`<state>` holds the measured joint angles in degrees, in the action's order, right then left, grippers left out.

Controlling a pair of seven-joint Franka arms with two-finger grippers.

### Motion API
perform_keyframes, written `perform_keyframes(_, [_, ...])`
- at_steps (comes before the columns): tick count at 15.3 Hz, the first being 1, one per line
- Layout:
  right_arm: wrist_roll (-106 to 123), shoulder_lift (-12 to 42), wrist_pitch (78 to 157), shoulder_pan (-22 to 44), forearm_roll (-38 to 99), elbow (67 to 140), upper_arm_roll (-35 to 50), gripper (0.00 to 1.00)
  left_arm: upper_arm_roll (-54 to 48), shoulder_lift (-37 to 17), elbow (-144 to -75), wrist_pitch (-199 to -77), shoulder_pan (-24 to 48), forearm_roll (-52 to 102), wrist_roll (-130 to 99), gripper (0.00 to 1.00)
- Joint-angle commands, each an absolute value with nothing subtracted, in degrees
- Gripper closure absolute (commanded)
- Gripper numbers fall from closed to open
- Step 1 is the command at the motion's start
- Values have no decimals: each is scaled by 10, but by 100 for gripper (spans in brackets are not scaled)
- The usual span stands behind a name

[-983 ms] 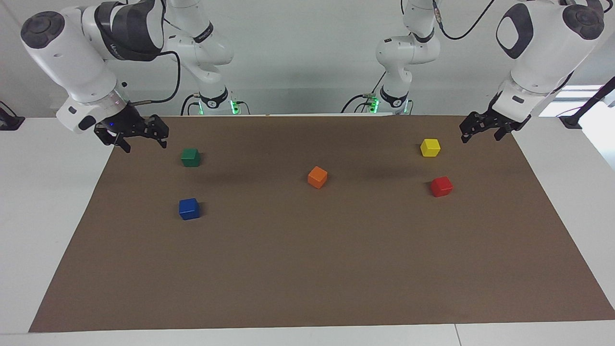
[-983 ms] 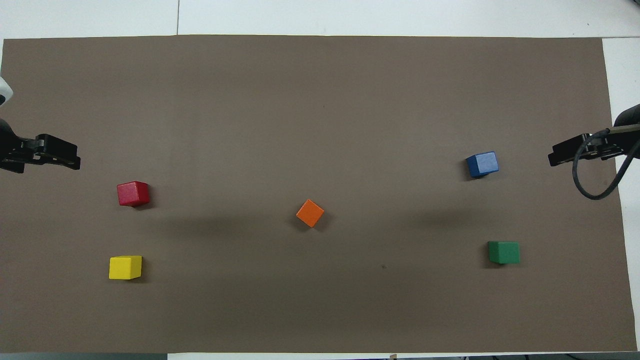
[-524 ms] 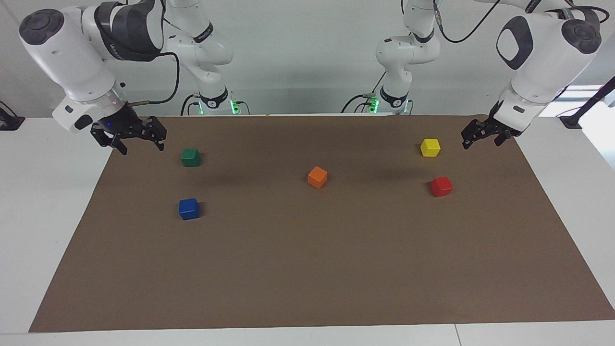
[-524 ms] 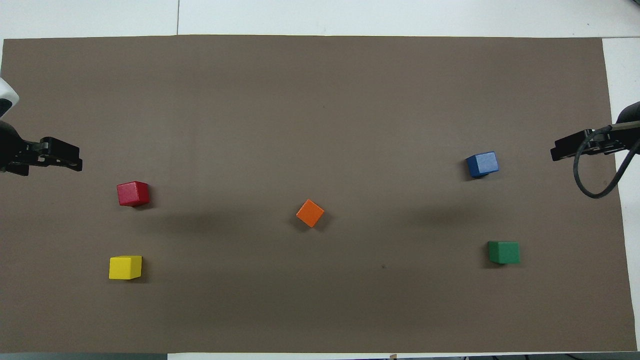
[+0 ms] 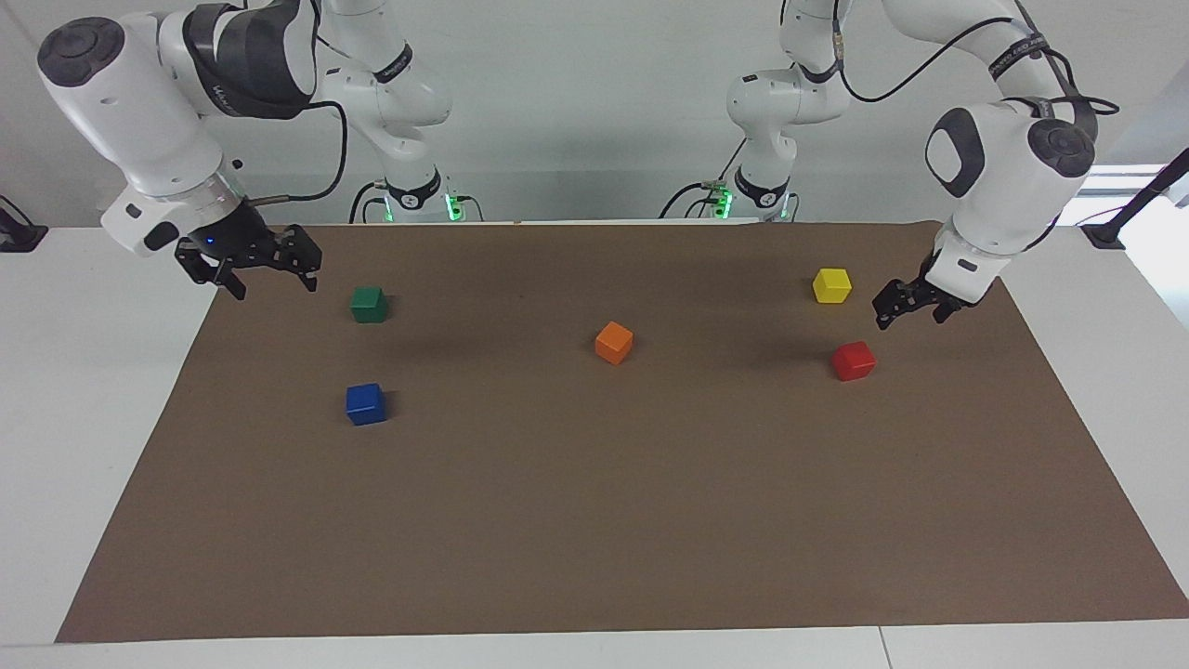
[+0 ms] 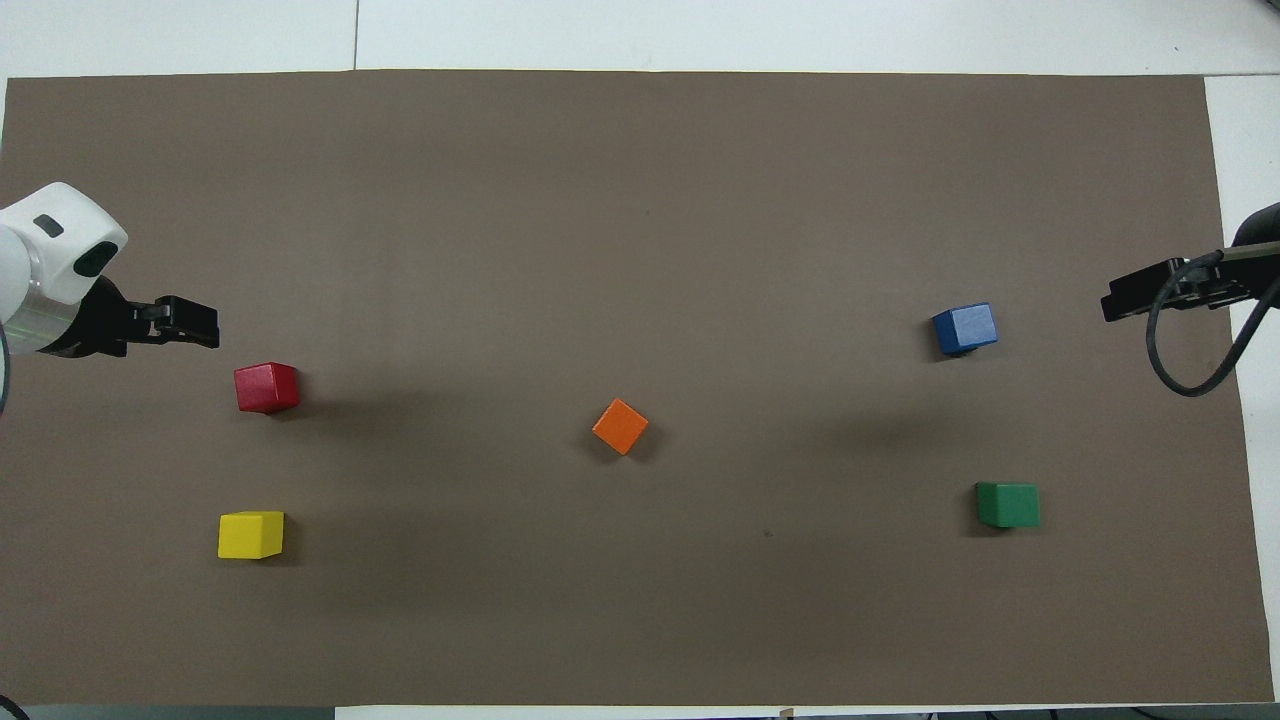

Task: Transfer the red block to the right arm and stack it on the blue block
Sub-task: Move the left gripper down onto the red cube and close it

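Observation:
The red block (image 5: 854, 360) sits on the brown mat (image 5: 594, 520) toward the left arm's end; it also shows in the overhead view (image 6: 266, 387). My left gripper (image 5: 908, 318) hangs open and empty well above the mat, close beside the red block and apart from it; its tips show in the overhead view (image 6: 200, 332). The blue block (image 5: 366, 404) sits toward the right arm's end and shows in the overhead view (image 6: 965, 329). My right gripper (image 5: 277, 282), with its blue light, waits open and empty over the mat's edge, seen in the overhead view (image 6: 1112, 303).
A yellow cube (image 5: 831, 285) lies nearer to the robots than the red block. An orange cube (image 5: 614, 342) sits mid-mat. A green cube (image 5: 369, 304) lies nearer to the robots than the blue block. White table surrounds the mat.
The left arm has swung in and lowered; its gripper moved from the mat's edge toward the red block. The right arm has barely moved. No cube has moved.

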<state>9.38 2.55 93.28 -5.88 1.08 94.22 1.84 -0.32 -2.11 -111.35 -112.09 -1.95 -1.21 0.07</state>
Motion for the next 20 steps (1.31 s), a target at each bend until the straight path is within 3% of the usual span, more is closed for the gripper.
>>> perform_keyframes(1, [83,16,934,-62,8,949,25,0,-1,-25,-1148,-1172,-22,-19,-4,0])
perform_keyframes(12, [86,10,933,-60,7,965,25,0,-1,-25,-1301,-1336,-22,-19,-74,0])
perform_keyframes(20, [83,8,939,-60,8,969,25,0,-1,-35,-1324,-1370,-15,-19,-120,0])
